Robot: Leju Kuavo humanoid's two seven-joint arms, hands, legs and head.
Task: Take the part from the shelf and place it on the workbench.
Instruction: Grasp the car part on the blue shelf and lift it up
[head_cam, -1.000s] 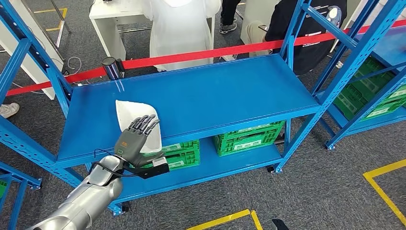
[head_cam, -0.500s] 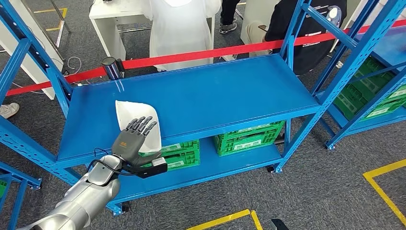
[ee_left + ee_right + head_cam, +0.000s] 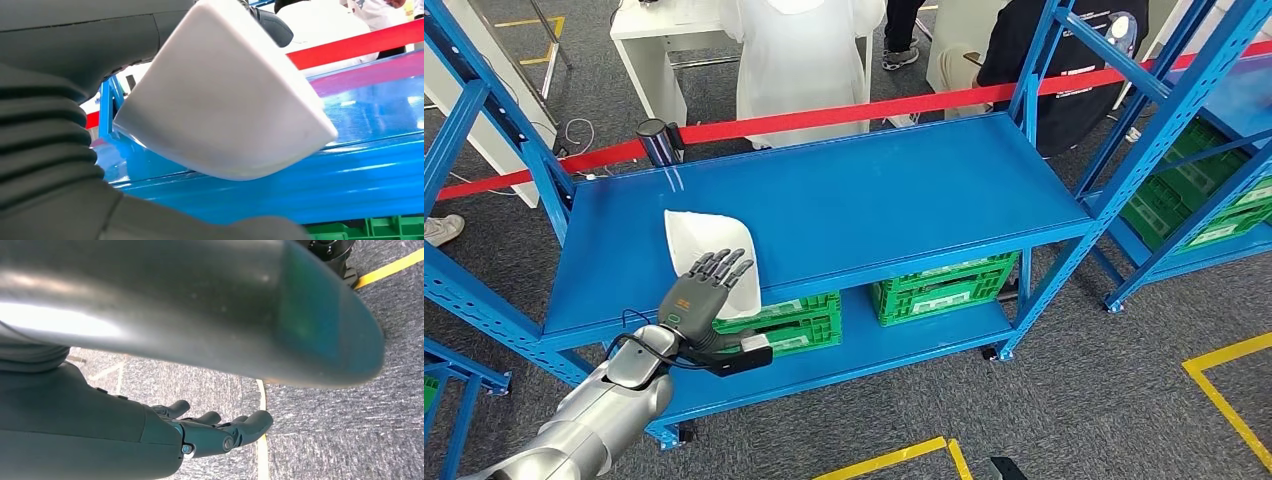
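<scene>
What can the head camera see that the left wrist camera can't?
The head view alone shows the whole blue shelf, the left arm, the back of the left hand over the white part, and the grey floor. The left wrist view alone shows the part's smooth underside, lifted off the shelf at its near end, from very close. Both show the part, the shelf, the red tape and green crates.

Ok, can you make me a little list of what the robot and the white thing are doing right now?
Part: white part at the front left of the blue shelf
Left hand: left hand is open over the part's near end, fingers on top
Right hand: right hand hangs over grey floor, holds nothing
Under the shelf: green crates
Behind: red tape, people sitting
</scene>
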